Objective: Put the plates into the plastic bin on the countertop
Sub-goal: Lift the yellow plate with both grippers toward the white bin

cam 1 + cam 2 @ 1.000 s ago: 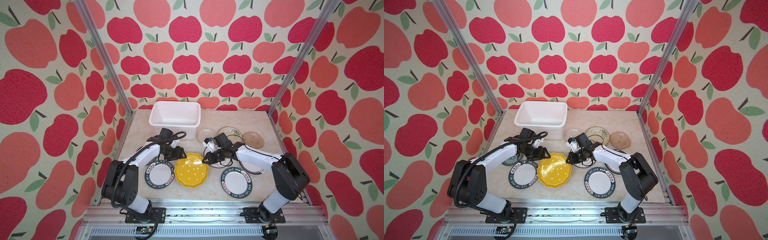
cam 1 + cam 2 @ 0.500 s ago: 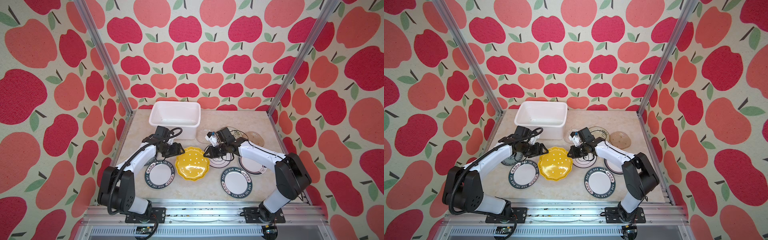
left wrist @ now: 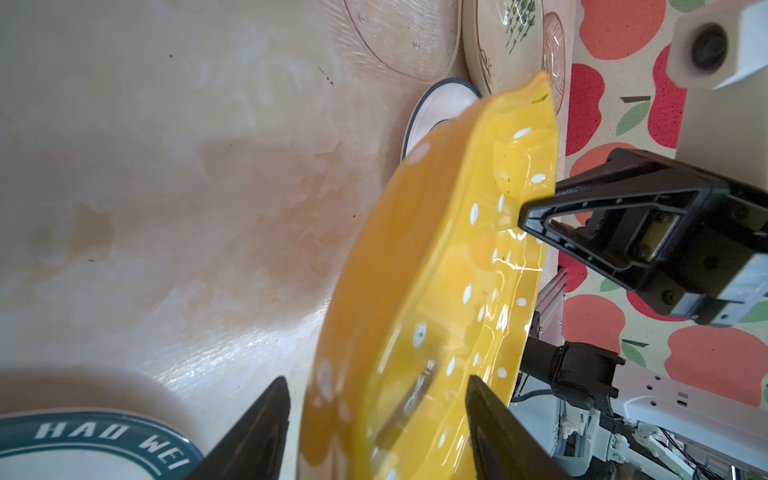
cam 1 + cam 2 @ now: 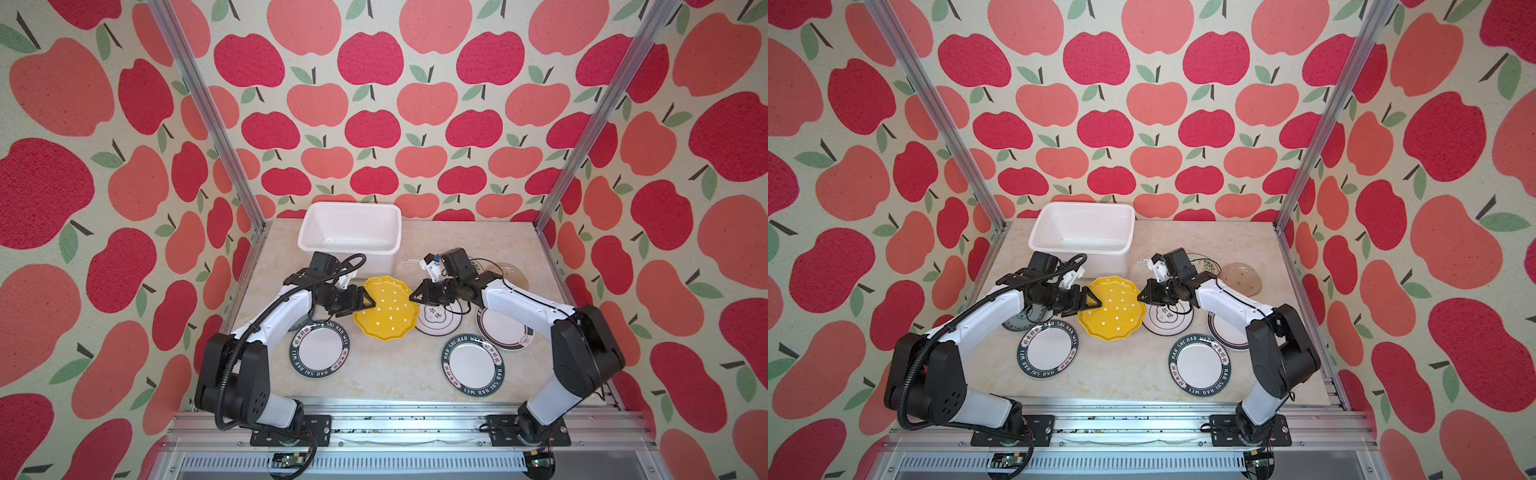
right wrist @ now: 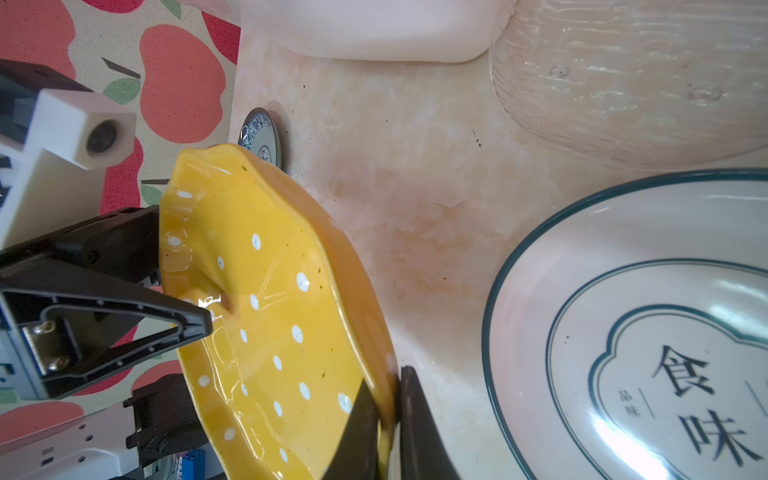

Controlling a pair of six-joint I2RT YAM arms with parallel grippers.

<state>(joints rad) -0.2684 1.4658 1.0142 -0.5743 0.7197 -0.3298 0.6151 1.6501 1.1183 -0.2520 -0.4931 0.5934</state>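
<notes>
The yellow dotted plate hangs tilted above the countertop. My right gripper is shut on its right rim. My left gripper is open, one finger on each side of the plate's left rim with a gap on both sides. The white plastic bin stands behind, with no plates in it. Two green-lettered plates lie near the front. A white emblem plate lies under the right gripper.
A clear glass plate, a leaf-painted plate and a brown glass plate lie at the back right. Another green-rimmed plate sits under the right arm. A small blue-patterned dish lies under the left arm.
The right gripper has lifted the yellow plate off the countertop and carried it toward the back. The left gripper has risen a little, staying around the plate's left rim.
</notes>
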